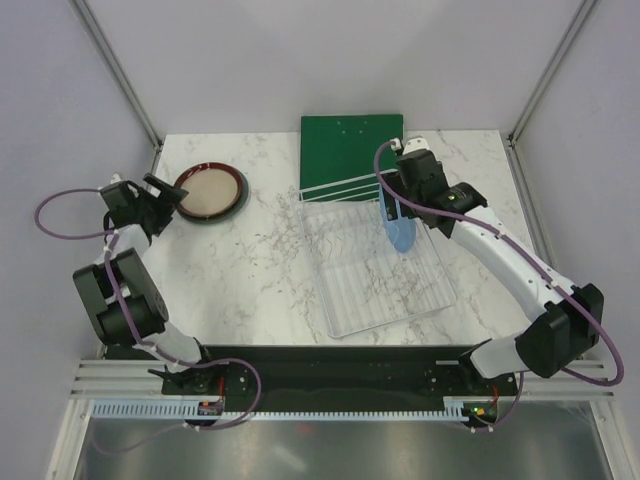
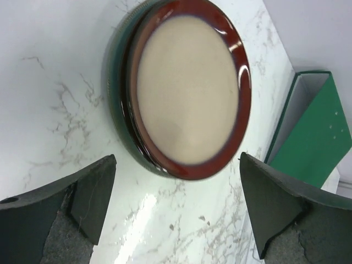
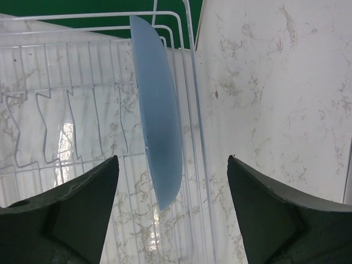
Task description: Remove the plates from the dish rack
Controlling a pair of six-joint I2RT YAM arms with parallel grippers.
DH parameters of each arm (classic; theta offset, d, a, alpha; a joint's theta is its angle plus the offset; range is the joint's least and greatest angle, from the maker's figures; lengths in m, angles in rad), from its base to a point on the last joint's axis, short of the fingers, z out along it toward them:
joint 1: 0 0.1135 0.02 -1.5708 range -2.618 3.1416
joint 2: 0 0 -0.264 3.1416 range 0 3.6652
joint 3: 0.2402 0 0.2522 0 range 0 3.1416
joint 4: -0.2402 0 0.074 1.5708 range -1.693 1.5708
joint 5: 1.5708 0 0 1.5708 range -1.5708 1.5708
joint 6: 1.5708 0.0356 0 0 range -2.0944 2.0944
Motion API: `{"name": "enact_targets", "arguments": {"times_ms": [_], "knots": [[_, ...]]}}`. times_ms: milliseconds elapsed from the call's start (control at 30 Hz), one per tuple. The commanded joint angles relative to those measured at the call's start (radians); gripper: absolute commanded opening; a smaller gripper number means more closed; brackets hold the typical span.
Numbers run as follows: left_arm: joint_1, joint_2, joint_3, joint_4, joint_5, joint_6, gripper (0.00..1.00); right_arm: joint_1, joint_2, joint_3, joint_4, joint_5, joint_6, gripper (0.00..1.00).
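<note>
Table (image 1: 250,280): white marble-look top with grey veins, glossy. The glare on it shows in both wrist views.

Dish rack (image 1: 365,290): thin white wire grid, rectangular with low sides, right of centre, its raised rail end toward the far edge. The overhead view gives the whole outline. The right wrist view (image 3: 66,110) gives only the far-right part, with bent wire dividers.

Green board (image 1: 350,140): flat, matte, rectangular, at the middle of the far edge, just behind the rack. The left wrist view (image 2: 316,132) shows a pale inner face, hidden from overhead.

Plate stack (image 1: 210,192): near the far-left corner, flat on the table.
- The top plate (image 2: 190,88) is round and glossy, with a red-brown rim and cream centre.
- The left wrist view best shows the layers: a grey-green plate (image 2: 111,82) at the bottom and a dark edge between. Cannot tell if that edge is another plate.

Light blue plate (image 1: 398,235): in the rack, on edge, by its right side near the rail end. Overhead it reads as a sliver. In the right wrist view (image 3: 159,126) it is smooth, matte and curved.

Left gripper (image 1: 168,200): just left of the stack. Its dark fingers are spread wide (image 2: 177,159), holding nothing, the stack just past the tips.

Right gripper (image 1: 390,198): over the blue plate. Jaws wide apart (image 3: 171,160) on either side of the plate's edge, pads not touching it.
</note>
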Motion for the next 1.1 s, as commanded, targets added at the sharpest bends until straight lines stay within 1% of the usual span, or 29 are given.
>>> {"name": "enact_targets", "arguments": {"times_ms": [0,33,67,133,167,200,267,300,367,400,467,500,567,600,633,667,733,767,833,867,1067], "knots": [[-0.009,-0.167,-0.066,0.006,0.016,0.031,1.0,0.007,0.066,-0.023,0.052,0.063,-0.014,0.84],[-0.009,-0.176,-0.065,-0.002,0.039,0.023,1.0,0.007,0.075,-0.027,0.066,0.074,-0.015,0.83],[-0.012,-0.184,-0.066,-0.005,0.101,0.018,0.99,0.008,0.089,-0.027,0.092,0.075,-0.015,0.82],[-0.028,-0.23,-0.085,-0.017,0.166,-0.001,0.98,0.007,0.129,-0.009,0.101,0.091,-0.012,0.74],[-0.035,-0.253,-0.097,-0.017,0.171,0.0,0.98,0.008,0.138,-0.001,0.097,0.098,-0.012,0.7],[-0.044,-0.309,-0.129,-0.019,0.174,0.001,0.98,0.01,0.149,0.007,0.093,0.108,-0.009,0.47],[-0.061,-0.365,-0.161,-0.022,0.185,0.011,0.98,0.017,0.157,0.02,0.093,0.143,-0.012,0.24],[-0.063,-0.391,-0.19,-0.025,0.189,0.012,0.98,0.022,0.152,0.022,0.096,0.166,-0.012,0.0],[-0.066,-0.455,-0.209,-0.043,0.201,0.027,0.99,0.037,0.14,0.033,0.094,0.206,-0.017,0.0],[-0.066,-0.472,-0.22,-0.069,0.199,0.031,0.99,0.045,0.137,0.039,0.089,0.27,-0.017,0.0],[-0.068,-0.524,-0.233,-0.072,0.215,0.025,0.99,0.082,0.123,0.05,0.089,0.343,-0.026,0.0],[-0.071,-0.54,-0.241,-0.071,0.218,0.02,0.99,0.097,0.122,0.054,0.087,0.433,-0.029,0.0],[-0.08,-0.569,-0.246,-0.072,0.218,0.012,0.99,0.14,0.119,0.068,0.086,0.488,-0.046,0.0],[-0.081,-0.575,-0.249,-0.074,0.223,0.009,0.99,0.158,0.122,0.074,0.086,0.518,-0.055,0.0],[-0.084,-0.58,-0.252,-0.075,0.229,0.003,0.99,0.18,0.131,0.091,0.086,0.596,-0.061,0.0],[-0.089,-0.589,-0.253,-0.074,0.232,0.0,0.99,0.224,0.138,0.103,0.069,0.639,-0.063,0.0],[-0.095,-0.595,-0.255,-0.075,0.232,-0.008,0.99,0.263,0.164,0.128,0.066,0.738,-0.074,0.0],[-0.098,-0.595,-0.255,-0.075,0.241,-0.012,0.99,0.286,0.175,0.138,0.051,0.765,-0.072,0.0],[-0.115,-0.595,-0.253,-0.075,0.257,-0.012,0.99,0.303,0.203,0.169,0.038,0.822,-0.065,0.0],[-0.124,-0.598,-0.25,-0.077,0.254,-0.008,0.99,0.31,0.207,0.178,0.012,0.889,-0.051,0.0],[-0.153,-0.61,-0.246,-0.095,0.246,0.012,0.99,0.309,0.198,0.201,0.006,0.959,-0.011,0.0]]}}
